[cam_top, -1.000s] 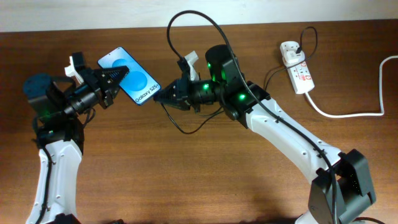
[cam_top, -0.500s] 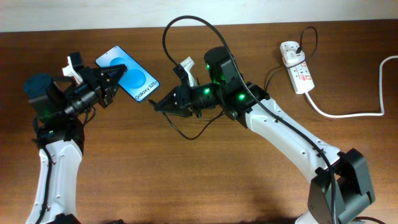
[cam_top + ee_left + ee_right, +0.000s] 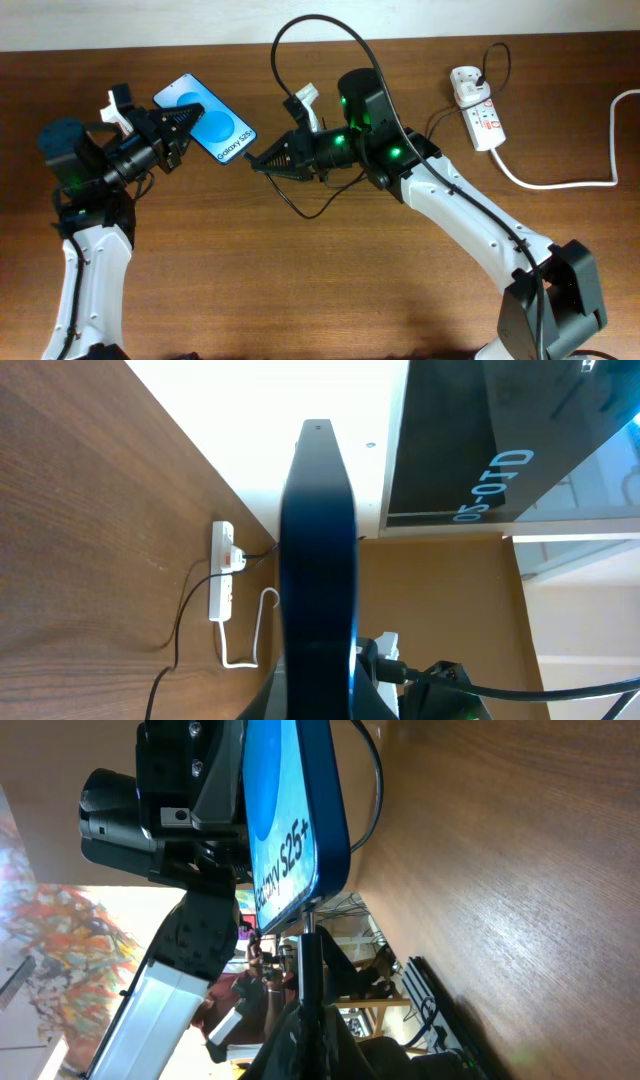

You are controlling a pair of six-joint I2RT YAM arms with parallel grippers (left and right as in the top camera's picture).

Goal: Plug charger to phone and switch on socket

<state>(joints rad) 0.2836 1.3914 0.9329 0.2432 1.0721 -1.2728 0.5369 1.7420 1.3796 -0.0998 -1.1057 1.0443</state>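
My left gripper [image 3: 188,120] is clamped shut on the slim blue-screened, black-edged smartphone [image 3: 228,138], held off the table with its long axis running lower-right toward my right gripper [image 3: 258,162]. That gripper is pinched shut on the thin black charger cable [image 3: 320,17], plug tip at the smartphone's bottom edge. Seated or not: cannot tell.

Overhead: even, soft room light, sharp edge to edge; dark brown wooden table [image 3: 300,290] shows only faint arm shadows, small green indicator lights [image 3: 393,153] glow w/o flare. Left wrist: slim black-edged blue-screen phone [image 3: 318,560] v. close, dark, blurred; white wall [image 3: 240,420] behind blown out. Right wrist: phone screen bright, sheen on wood, bg soft.
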